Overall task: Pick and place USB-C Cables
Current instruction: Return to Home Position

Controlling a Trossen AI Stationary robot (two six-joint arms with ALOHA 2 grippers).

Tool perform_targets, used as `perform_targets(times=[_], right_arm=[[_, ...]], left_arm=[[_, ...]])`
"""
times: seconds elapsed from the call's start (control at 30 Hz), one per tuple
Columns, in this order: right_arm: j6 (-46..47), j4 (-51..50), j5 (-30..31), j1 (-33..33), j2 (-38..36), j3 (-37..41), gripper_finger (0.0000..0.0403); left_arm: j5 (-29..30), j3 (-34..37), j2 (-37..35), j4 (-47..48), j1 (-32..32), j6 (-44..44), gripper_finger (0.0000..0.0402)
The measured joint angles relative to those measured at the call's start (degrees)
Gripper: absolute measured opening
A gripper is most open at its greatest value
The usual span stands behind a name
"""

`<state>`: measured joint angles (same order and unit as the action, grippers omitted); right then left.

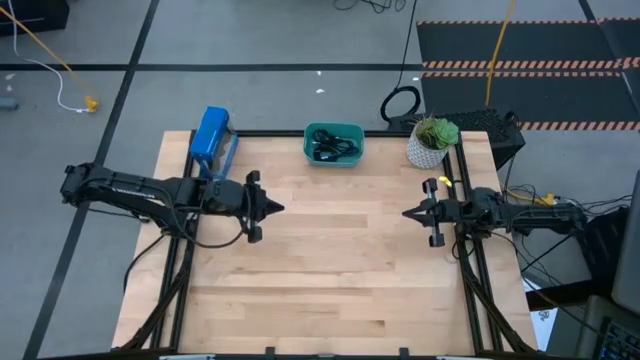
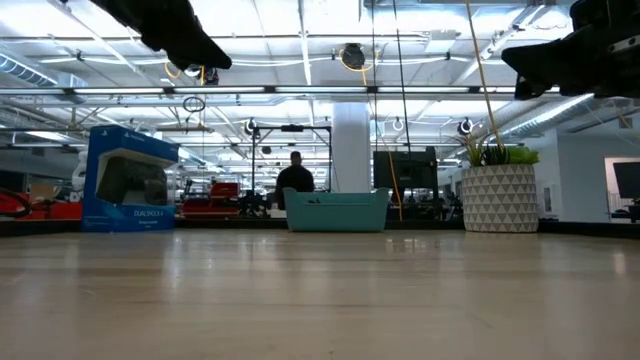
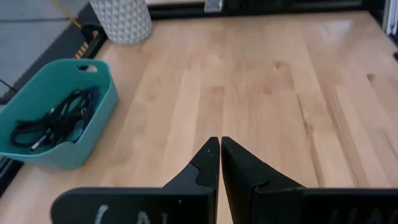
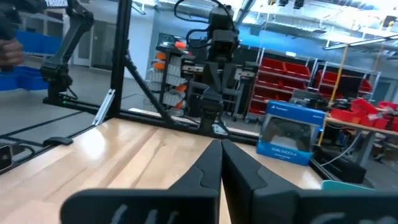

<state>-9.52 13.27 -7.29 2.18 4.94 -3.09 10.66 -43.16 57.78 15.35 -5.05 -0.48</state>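
Note:
The USB-C cables (image 1: 333, 148) lie tangled inside the teal bin (image 1: 310, 152) at the table's far middle; in the left wrist view the cables (image 3: 53, 121) rest on the floor of the bin (image 3: 99, 102). My left gripper (image 1: 280, 208) hangs shut above the table's left half, holding nothing, its fingertips (image 3: 219, 144) together. My right gripper (image 1: 407, 213) hovers shut over the right half, also with nothing in it, and its tips (image 4: 219, 146) point across toward the left arm.
A blue boxed controller (image 1: 211, 135) stands at the far left edge, and a potted plant in a white patterned pot (image 1: 430, 143) at the far right. A large black cable loop (image 1: 401, 103) lies on the floor beyond the table. A person (image 2: 295, 180) stands far behind.

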Motion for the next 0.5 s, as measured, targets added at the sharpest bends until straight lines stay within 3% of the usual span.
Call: perform_targets(times=[0.23, 0.5], right_arm=[[0.0, -3.8, 0.0, 2.1, -4.9, 0.0, 0.0], [-0.2, -4.9, 0.0, 3.8, -4.8, 0.0, 0.0]], left_arm=[[0.0, 5.6, -8.6, -3.4, 0.1, -0.2, 0.0021], [0.0, 10.7, -18.2, -3.4, -0.5, -1.6, 0.0021]])
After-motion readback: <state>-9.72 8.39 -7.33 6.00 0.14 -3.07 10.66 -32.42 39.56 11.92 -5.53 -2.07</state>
